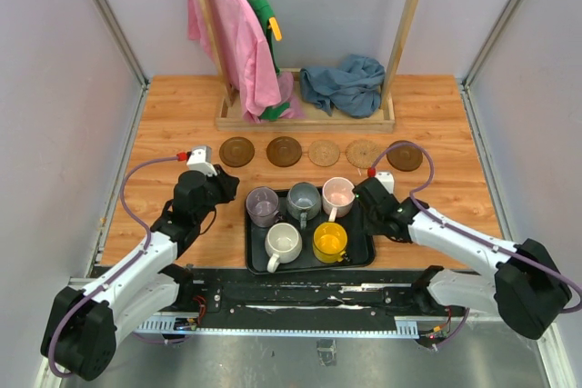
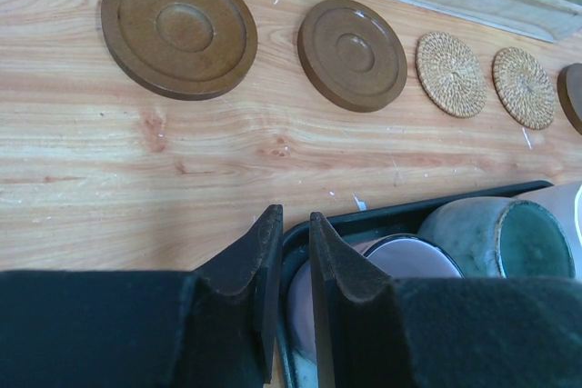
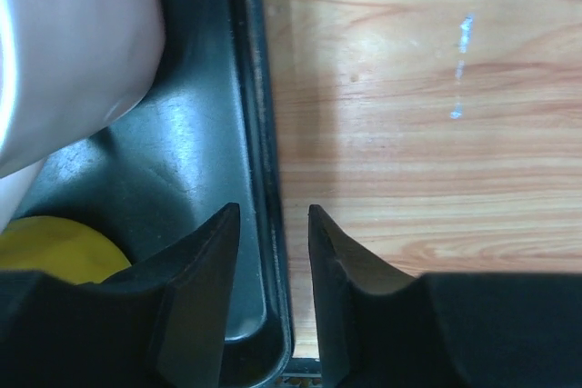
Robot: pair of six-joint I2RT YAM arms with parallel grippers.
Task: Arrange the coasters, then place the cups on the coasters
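Neatly, five coasters (image 1: 324,153) lie in a row on the table (image 1: 182,106) behind the tray (image 1: 359,253): two dark brown, two tan woven, one dark brown. All five cups (image 1: 303,202) stand in the black tray, with purple, grey-blue and pink behind, white and yellow in front. The left gripper (image 2: 289,224), nearly closed, hovers above the tray's left rim. The right gripper (image 3: 273,215) is partly open, its fingers astride the right rim without touching it.

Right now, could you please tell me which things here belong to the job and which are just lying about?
Belong to the job:
five coasters, set in a row
five cups, standing on the black tray

Just lying about:
wooden rack
pink garment hanging on it
blue cloth on its base
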